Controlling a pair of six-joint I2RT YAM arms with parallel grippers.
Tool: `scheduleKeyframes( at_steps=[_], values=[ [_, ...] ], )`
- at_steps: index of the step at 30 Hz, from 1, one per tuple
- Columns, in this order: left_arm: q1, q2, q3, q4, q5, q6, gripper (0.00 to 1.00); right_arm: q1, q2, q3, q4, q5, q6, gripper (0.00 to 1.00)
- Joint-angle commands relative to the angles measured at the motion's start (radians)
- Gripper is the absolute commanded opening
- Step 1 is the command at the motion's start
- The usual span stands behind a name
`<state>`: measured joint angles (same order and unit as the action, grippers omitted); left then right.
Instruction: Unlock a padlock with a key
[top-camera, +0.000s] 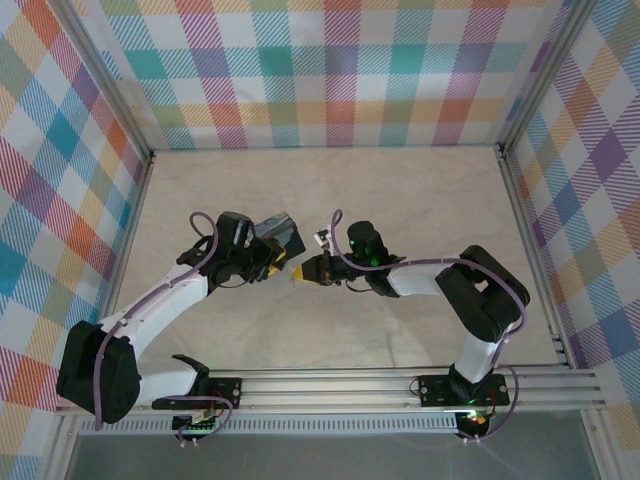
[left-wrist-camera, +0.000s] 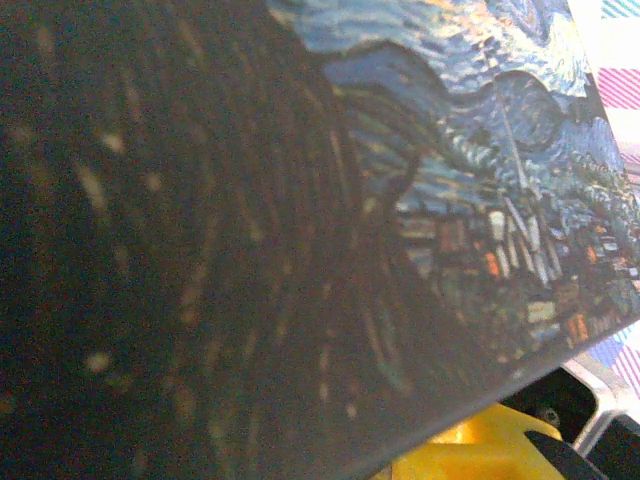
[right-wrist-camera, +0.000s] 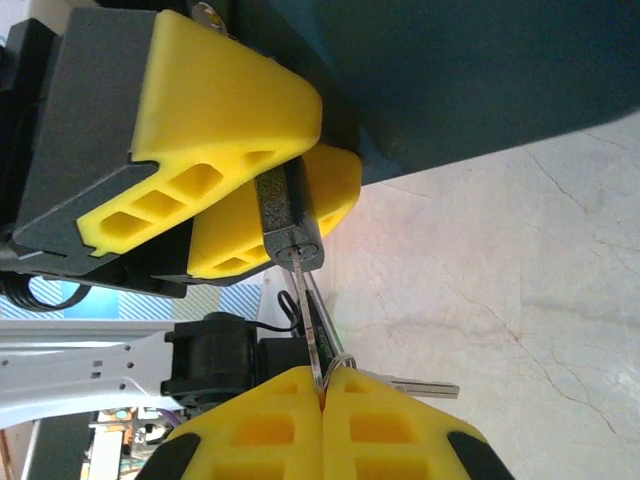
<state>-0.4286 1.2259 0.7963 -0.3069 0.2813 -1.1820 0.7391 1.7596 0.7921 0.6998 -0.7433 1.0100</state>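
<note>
Two tools face each other nose to nose above the middle of the desk (top-camera: 400, 200). Left tool (top-camera: 272, 263): yellow fingers (right-wrist-camera: 215, 110) clamped on the padlock (top-camera: 279, 236), which sits in its grip just ahead of the wrist. In the left wrist view a separate painted blue face lies right against the camera, with one yellow finger below it. Right tool (right-wrist-camera: 322, 383): fingers pressed together on the key (right-wrist-camera: 313, 330), pinched at its head. The blade runs straight out ahead of the right tool to the keyhole (right-wrist-camera: 297, 250) in the dark end of the padlock; depth of entry cannot be told. A wire ring (right-wrist-camera: 340, 358) at the right tool's fingertips carries a second key (right-wrist-camera: 425, 386), which sticks out sideways over the desk
</note>
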Motion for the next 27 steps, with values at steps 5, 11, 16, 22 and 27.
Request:
scheduleKeyframes(
  at_steps=[5,11,16,22,27],
  values=[
    [-0.002,-0.021,0.025,0.021,0.046,0.175,0.06,0.009,0.081,0.006,0.445,-0.019,0.232,0.0],
    [-0.002,-0.014,0.004,0.087,0.09,0.183,0.06,0.009,0.087,0.012,0.41,-0.007,0.223,0.0],
    [-0.004,0.029,0.045,0.038,0.136,0.236,0.06,0.009,0.041,0.031,0.303,0.005,0.163,0.0],
    [-0.008,0.023,0.115,-0.116,0.09,0.378,0.05,0.002,-0.019,0.033,0.224,0.038,0.132,0.0],
    [-0.007,0.016,0.123,-0.163,0.064,0.436,0.05,0.002,-0.052,0.064,0.123,0.021,0.09,0.0]
  ],
)
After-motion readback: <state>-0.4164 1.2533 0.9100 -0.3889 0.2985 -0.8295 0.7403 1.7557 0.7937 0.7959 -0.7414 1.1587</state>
